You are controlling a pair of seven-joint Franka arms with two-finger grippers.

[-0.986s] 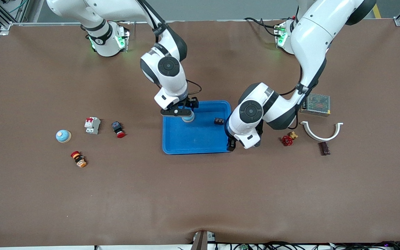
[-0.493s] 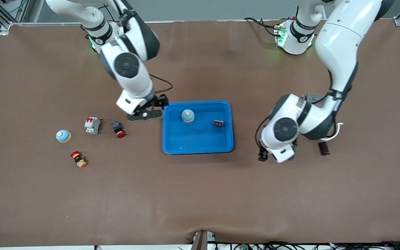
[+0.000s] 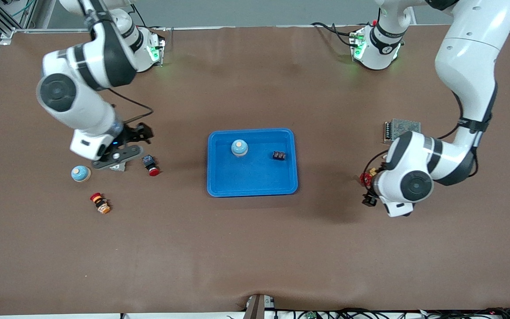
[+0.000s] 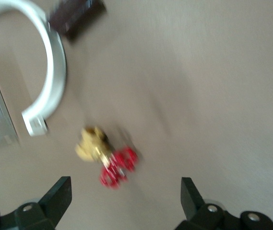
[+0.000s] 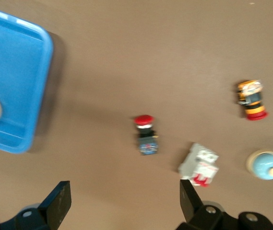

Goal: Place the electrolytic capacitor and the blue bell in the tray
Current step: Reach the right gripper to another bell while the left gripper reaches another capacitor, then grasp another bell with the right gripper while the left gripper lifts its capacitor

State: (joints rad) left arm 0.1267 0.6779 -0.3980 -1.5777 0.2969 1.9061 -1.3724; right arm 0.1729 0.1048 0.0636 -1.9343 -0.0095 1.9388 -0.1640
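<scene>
The blue tray (image 3: 222, 179) lies mid-table. In it stand a blue bell (image 3: 239, 147) with an orange button and a small black capacitor (image 3: 279, 155), apart from each other. A second blue bell (image 3: 80, 173) sits on the table toward the right arm's end, also in the right wrist view (image 5: 266, 165). My right gripper (image 3: 115, 161) is open and empty over a white breaker (image 5: 199, 165); its wrist view (image 5: 124, 201) shows the tray's corner (image 5: 11, 86). My left gripper (image 3: 368, 197) is open and empty over the table beside a red valve (image 4: 114, 165).
Toward the right arm's end lie a red push button (image 3: 150, 164) and an orange-red button (image 3: 100, 203). Toward the left arm's end lie the red valve (image 3: 365, 178), a white curved clamp (image 4: 45, 76), a dark brown part (image 4: 76, 14) and a metal power supply (image 3: 402, 130).
The right gripper let go of the blue bell in the tray and swung off toward its end of the table. The left gripper moved from the tray's edge toward the red valve.
</scene>
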